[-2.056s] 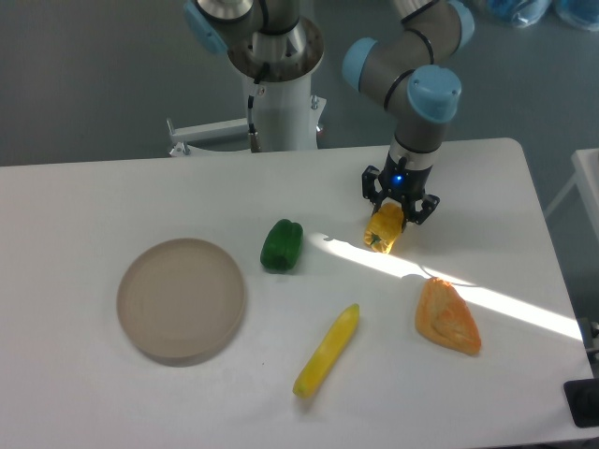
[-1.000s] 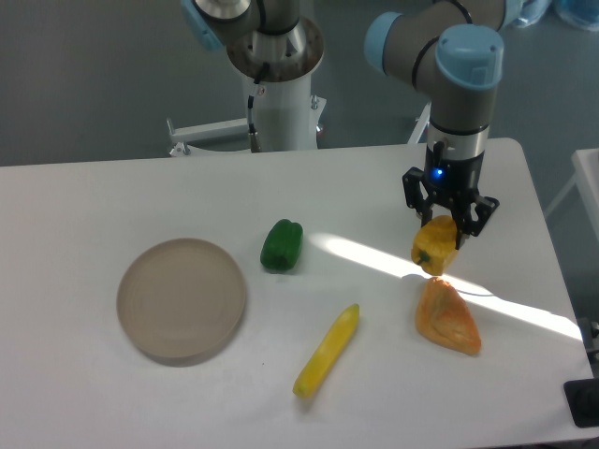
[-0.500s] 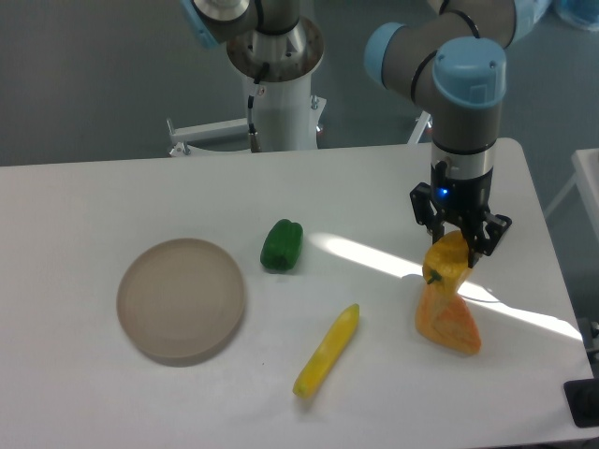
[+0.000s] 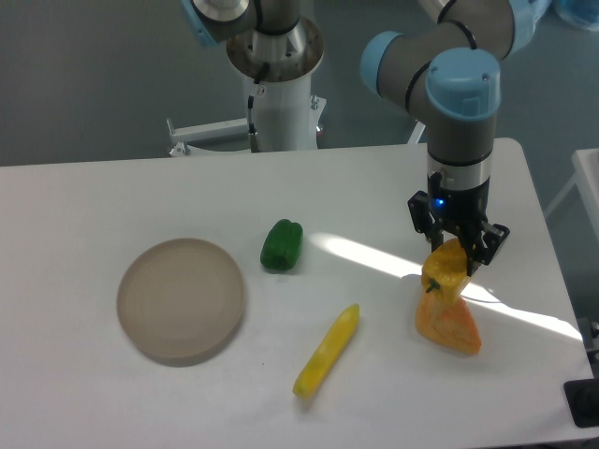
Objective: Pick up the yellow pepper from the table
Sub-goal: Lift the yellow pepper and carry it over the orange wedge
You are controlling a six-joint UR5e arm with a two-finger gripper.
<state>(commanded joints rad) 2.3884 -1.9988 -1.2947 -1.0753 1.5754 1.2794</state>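
yellow pepper (image 4: 444, 269) higher than before, claw (image 4: 455, 251) clamped on it above orange wedge (image 4: 449, 322)

Green pepper (image 4: 281, 245) at centre; round beige plate (image 4: 182, 299) to its left; long pale-yellow vegetable (image 4: 328, 350) below; orange wedge-shaped item (image 4: 448, 323) at right.

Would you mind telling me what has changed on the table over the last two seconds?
The gripper, shut on the yellow pepper, carried it rightward and toward the camera, now above the orange wedge. The green pepper, long yellow vegetable and plate stayed put.
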